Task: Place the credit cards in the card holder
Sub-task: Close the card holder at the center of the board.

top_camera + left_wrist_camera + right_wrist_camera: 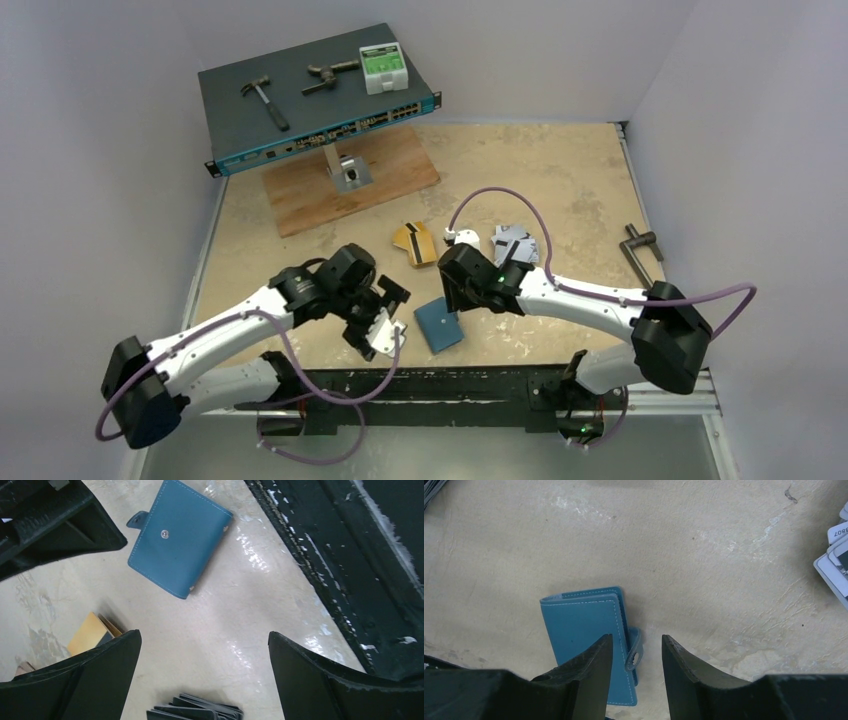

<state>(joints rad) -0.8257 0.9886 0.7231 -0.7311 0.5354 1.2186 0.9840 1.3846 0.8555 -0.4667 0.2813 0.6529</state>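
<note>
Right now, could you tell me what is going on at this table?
The job under way is loading the teal card holder. The right gripper hovers over the folded holder, jaws partly open astride its unsnapped strap, not visibly gripping it. The left gripper is wide open and empty nearby. The gold-orange cards and the silver-grey cards lie loose on the table, none in the holder yet.
</note>
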